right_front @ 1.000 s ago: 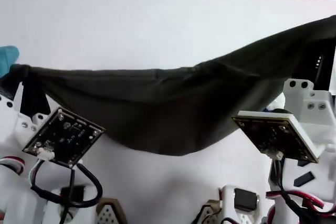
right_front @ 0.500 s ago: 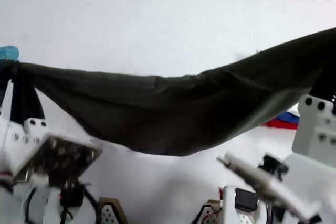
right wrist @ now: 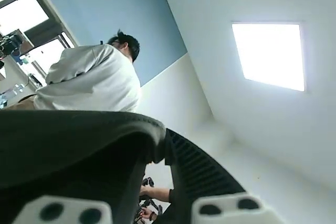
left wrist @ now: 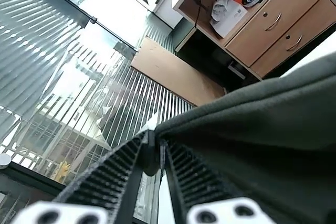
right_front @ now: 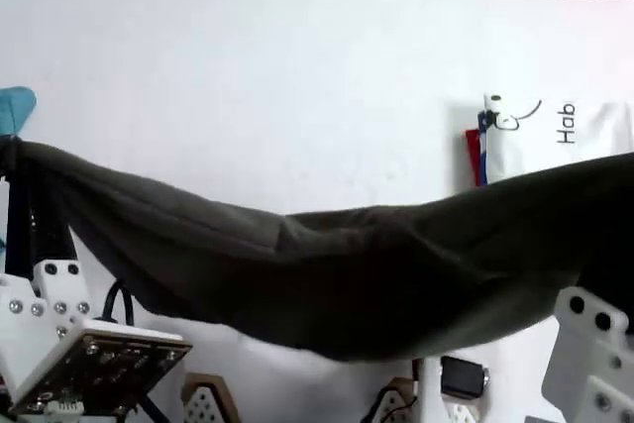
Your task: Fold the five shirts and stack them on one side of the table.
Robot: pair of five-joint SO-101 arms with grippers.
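A dark shirt [right_front: 337,264] hangs stretched across the table between my two arms, sagging in the middle above the white tabletop [right_front: 277,76]. My left gripper [left wrist: 155,156] is shut on one end of the dark shirt [left wrist: 262,129], pinching a fold of the cloth. At the other end my right gripper [right wrist: 160,153] is shut on the dark shirt [right wrist: 68,140]. A white shirt [right_front: 555,126] with a red and blue edge lies on the table at the right.
A light blue cloth [right_front: 15,106] lies at the table's left edge. The arms' bases and camera boards [right_front: 99,369] crowd the front edge. The far half of the table is bare white surface in the middle.
Both arms have lifted and pulled the dark shirt toward the front edge. This uncovered the white shirt on the right.
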